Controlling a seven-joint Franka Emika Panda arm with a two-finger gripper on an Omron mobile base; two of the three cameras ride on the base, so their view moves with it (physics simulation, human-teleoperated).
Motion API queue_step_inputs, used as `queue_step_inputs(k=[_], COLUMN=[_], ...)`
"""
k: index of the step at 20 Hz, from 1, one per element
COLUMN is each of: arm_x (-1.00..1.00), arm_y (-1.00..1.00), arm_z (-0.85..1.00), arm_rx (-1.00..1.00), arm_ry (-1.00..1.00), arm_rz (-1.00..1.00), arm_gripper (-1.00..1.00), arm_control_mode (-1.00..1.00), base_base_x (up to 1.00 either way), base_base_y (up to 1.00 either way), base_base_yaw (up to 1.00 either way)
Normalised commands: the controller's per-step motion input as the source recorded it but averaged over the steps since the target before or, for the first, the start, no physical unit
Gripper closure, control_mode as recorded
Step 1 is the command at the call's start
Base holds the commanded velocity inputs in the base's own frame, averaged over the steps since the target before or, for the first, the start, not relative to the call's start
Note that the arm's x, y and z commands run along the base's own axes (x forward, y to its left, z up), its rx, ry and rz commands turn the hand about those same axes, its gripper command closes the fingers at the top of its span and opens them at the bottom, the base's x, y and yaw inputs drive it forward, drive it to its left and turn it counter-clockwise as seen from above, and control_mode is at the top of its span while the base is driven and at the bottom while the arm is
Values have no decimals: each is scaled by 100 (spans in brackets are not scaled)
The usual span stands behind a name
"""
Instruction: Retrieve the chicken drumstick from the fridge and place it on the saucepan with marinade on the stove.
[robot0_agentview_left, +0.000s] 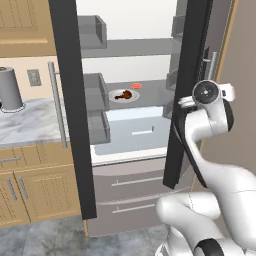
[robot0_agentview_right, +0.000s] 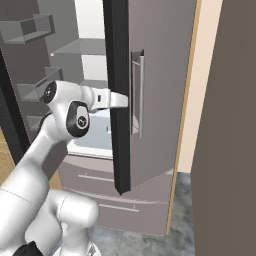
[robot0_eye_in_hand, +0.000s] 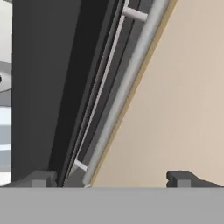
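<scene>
Behind your white arm, the tall grey fridge (robot0_agentview_left: 135, 165) stands open; your end effector (robot0_eye_in_hand: 109, 177) is wide open, empty, beside its long bar handle (robot0_eye_in_hand: 127, 83).

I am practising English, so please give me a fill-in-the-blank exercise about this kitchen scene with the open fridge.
1. Both upper doors of the tall grey metal fridge stand ____.
2. The small dark reddish-brown chicken drumstick lies on a white ____ inside.
3. The fingers of the two-finger gripper are spread ____, holding nothing.
4. A grey cylinder stands on the marble ____.

Missing words: open; plate; apart; counter
</scene>
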Motion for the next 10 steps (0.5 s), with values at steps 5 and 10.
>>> queue_step_inputs(k=[5, 10], arm_x=[-72, -76], arm_y=[70, 21], arm_z=[100, 55], arm_rx=[1, 3], arm_ry=[17, -9], arm_rz=[26, 15], arm_gripper=[-100, -100], arm_control_mode=[-100, -100], base_base_x=[0, 0], base_base_y=[0, 0], base_base_yaw=[0, 0])
